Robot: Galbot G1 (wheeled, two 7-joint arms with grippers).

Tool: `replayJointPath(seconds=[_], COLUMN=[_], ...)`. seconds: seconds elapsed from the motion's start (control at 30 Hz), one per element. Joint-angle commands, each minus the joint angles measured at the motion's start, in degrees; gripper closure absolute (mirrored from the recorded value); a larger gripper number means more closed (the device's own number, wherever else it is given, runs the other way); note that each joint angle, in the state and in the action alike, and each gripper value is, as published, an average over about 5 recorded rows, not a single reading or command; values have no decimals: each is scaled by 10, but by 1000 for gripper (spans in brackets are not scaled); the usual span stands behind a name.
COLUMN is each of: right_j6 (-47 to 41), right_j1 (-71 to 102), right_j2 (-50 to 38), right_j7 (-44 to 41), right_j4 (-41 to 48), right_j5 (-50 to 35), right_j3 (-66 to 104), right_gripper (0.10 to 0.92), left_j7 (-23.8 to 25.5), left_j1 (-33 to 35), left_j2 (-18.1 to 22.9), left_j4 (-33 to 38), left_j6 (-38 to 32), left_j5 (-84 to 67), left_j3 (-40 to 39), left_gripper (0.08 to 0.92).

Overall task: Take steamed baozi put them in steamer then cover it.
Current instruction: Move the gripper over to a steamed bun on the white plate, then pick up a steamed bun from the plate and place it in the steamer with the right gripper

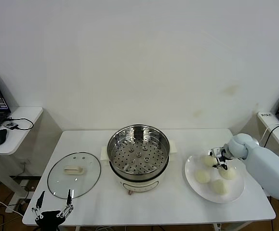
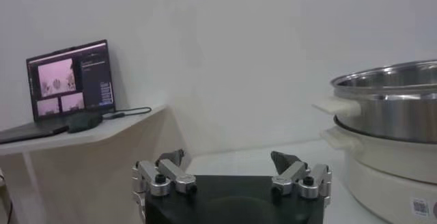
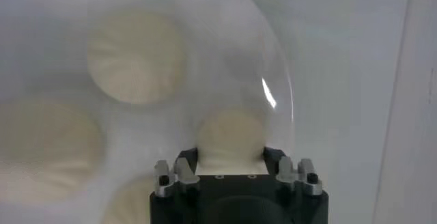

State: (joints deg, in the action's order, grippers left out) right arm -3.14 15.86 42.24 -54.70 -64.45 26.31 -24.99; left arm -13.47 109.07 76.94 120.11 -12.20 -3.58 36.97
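Cream bun [image 3: 231,134] between right gripper [image 3: 231,166] fingers on plate [image 1: 191,166], clamping: pick 1 of 4. Next: lift, carry to steamer [image 1: 138,154]. Left gripper [image 1: 52,210] parked, fingers apart.

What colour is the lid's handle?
Cream-white, on the clear glass lid; best seen in the head view.

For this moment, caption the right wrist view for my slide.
Right hand closing around one steamed baozi on the white plate, three other buns beside it.
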Motion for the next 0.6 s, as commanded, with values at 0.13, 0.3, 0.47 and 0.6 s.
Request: replayJointPath(seconds=[0.13, 0.3, 0.47, 0.6], right_j6=[-4, -8, -16, -24], right_j1=[-8, -45, -125, -228], right_j2=[-17, -62, -108, -125], right_j7=[-2, -3, -2, 2], right_j4=[-28, -80, -123, -156], right_j5=[-24, -84, -158, -233], right_j3=[-7, -30, -93, -164], right_gripper=[447, 448, 448, 446], left_j7=[0, 1, 2, 4], left_j1=[1, -1, -7, -8], left_j2=[-1, -3, -7, -13], left_j4=[1, -1, -6, -5], left_j6=[0, 0, 0, -1], left_j5=[0, -2, -8, -12], left_j3=[0, -1, -3, -4], left_gripper=[177, 177, 177, 177])
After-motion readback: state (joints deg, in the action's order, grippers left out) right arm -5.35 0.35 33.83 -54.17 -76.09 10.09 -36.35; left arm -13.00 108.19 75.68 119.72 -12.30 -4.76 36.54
